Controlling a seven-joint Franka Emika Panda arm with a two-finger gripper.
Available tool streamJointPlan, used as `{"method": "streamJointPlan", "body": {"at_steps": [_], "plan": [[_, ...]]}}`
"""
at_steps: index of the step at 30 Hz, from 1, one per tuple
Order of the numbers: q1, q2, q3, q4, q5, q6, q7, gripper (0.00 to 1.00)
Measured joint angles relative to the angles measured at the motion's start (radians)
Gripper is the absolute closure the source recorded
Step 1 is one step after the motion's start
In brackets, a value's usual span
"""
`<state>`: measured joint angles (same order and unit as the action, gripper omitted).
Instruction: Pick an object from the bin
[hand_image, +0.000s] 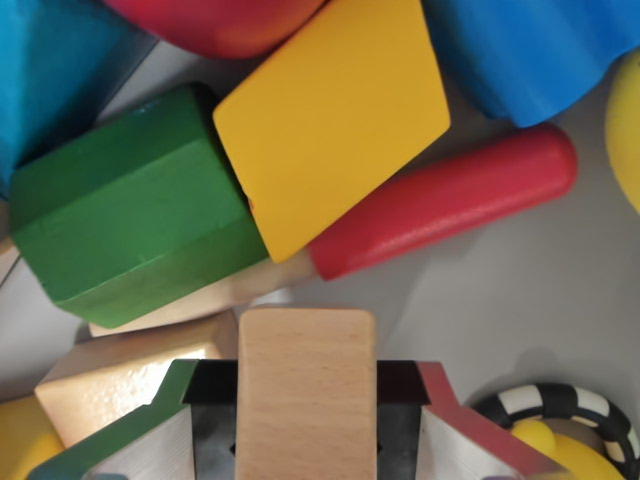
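Note:
In the wrist view my gripper (306, 400) is at the bottom edge, shut on a plain wooden block (306, 350) that stands upright between the two black-padded fingers (212, 400). Just beyond it in the bin lie a green hexagonal block (130, 210), a yellow block (330, 110) leaning over the green one, and a red cylinder (445, 200) slanting toward the wrist view's right. The lower end of the held block is hidden by the frame edge.
Blue pieces fill the top left (50, 70) and top right (530, 50), with a red rounded piece (215, 20) between them. Another plain wooden block (110, 385) lies at the lower left. A black-and-white striped ring (575, 405) sits at the lower right. The grey bin floor (520, 300) shows on the right.

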<state>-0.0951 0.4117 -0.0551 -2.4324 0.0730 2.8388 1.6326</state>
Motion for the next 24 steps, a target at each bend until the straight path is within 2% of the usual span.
{"method": "streamJointPlan", "body": {"at_steps": [12, 24], "plan": [[0.010, -0.080, -0.012, -0.016, -0.008, -0.063, 0.006, 1.00], [0.019, -0.200, -0.026, -0.030, -0.032, -0.166, 0.022, 1.00]]}}
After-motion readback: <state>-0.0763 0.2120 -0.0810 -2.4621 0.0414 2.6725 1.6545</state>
